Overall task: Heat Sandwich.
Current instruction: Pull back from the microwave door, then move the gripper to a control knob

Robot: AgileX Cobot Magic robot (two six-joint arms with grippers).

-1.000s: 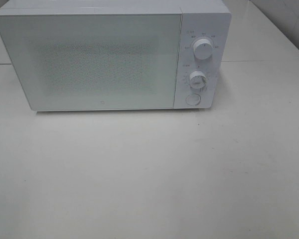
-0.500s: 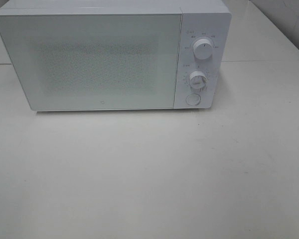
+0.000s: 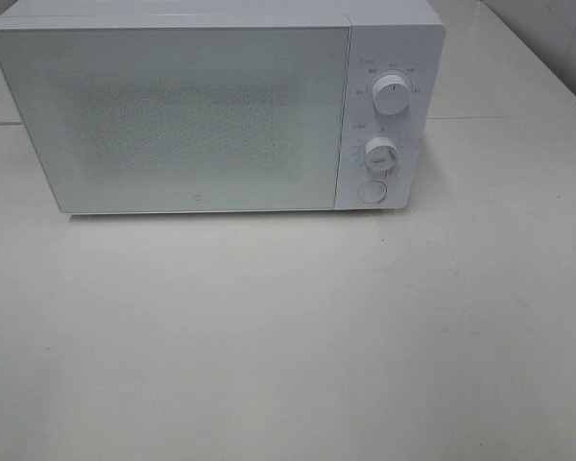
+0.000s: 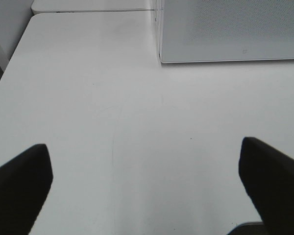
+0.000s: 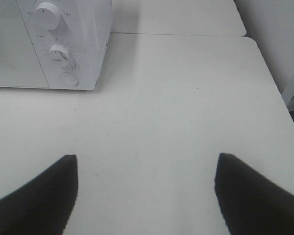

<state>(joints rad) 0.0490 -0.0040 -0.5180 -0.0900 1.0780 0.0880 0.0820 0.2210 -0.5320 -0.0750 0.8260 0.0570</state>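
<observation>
White microwave [image 3: 216, 110] sits at the back of the white table [image 3: 288, 336], door [image 3: 173, 120] shut. Control panel is on its right side: upper dial [image 3: 391, 96], lower dial [image 3: 380, 154], round button [image 3: 371, 192] under them. Left gripper [image 4: 143, 143] has its jaws spread wide and holds nothing; it hangs over bare tabletop near the microwave's left front corner. Right gripper [image 5: 147, 156] is also spread and empty, over the table in front of the panel side. The sandwich is not visible in any view, so I can't tell where it is.
</observation>
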